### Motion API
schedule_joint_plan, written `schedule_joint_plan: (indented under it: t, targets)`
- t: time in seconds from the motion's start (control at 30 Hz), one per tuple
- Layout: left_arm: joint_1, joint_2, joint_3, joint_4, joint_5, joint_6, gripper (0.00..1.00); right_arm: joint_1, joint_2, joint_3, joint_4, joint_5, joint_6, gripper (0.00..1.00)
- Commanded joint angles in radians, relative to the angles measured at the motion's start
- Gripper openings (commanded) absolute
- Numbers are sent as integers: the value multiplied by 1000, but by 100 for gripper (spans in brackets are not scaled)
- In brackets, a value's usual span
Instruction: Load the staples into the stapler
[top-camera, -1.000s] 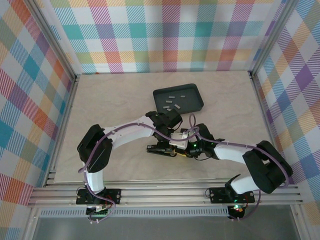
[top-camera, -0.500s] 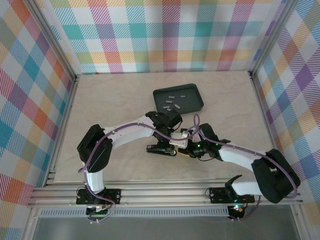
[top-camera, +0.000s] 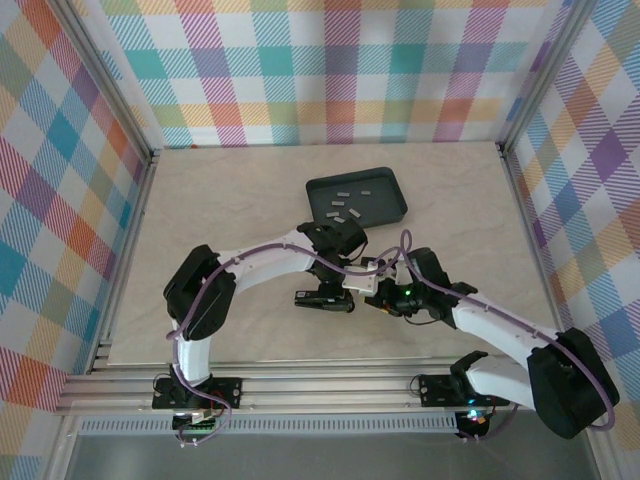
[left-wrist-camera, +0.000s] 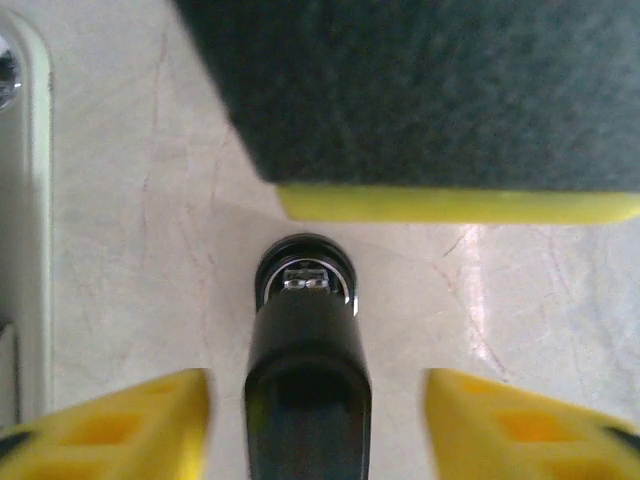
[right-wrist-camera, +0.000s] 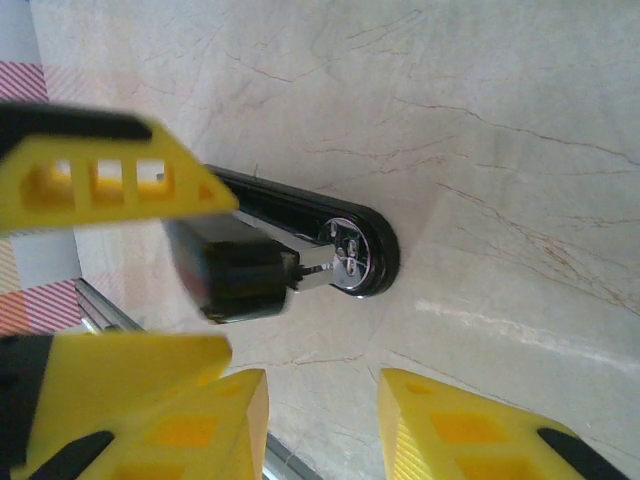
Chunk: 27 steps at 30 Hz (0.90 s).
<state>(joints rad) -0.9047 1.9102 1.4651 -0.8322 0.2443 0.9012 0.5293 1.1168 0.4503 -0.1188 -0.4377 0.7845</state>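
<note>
Yellow fingers of the left hand (left-wrist-camera: 315, 410) now stand wide apart, one on each side of the black stapler (left-wrist-camera: 306, 350) and clear of it. A moment ago this hand was clenched; it has just released. The stapler lies on the marbled surface (left-wrist-camera: 120, 200) where it lay before, its metal-tipped nose reaching out past the left fingertips.

The right hand (right-wrist-camera: 322, 425) hovers with that nose just ahead of its own fingertips. Its fingers are a little apart with bare surface between them, grasping nothing. Its arm has drawn back a little from the stapler over the last second.

The staples (top-camera: 342, 210) lie in the dark tray (top-camera: 392, 208), beyond the left hand and well apart from both hands; none is at the stapler. By my judgement the release frees the left hand to fetch a strip, so loading itself has not begun. Whether the stapler's magazine stands open I cannot tell.
</note>
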Motion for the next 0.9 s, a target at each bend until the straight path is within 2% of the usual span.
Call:
schedule_joint_plan:
  t: [0.0, 0.2, 0.33, 0.4, 0.5, 0.6, 0.7, 0.87]
  targets:
    - [6, 1, 27, -22, 92, -17, 100, -4, -29, -7, -37, 6, -10, 34]
    - [32, -105, -18, 62, 115, -97, 100, -4, -25, 15, -49, -9, 2, 36]
    - [69, -192, -61, 134, 81, -246, 100, -5, -1, 54, -62, -36, 3, 37]
    - [87, -239, -106, 174, 53, -311, 100, -2, 20, 79, -68, -52, 2, 42]
    - [109, -324, -212, 296, -38, -441, 100, 7, 59, 109, -74, -66, 4, 47]
    - [135, -408, -336, 432, -118, -620, 100, 22, 106, 138, -78, -69, 1, 47]
    - [170, -457, -422, 513, -111, -782, 100, 44, 158, 164, -75, -71, -1, 47]
    - [173, -475, -532, 583, -92, -858, 100, 69, 231, 194, -56, -73, 1, 47]
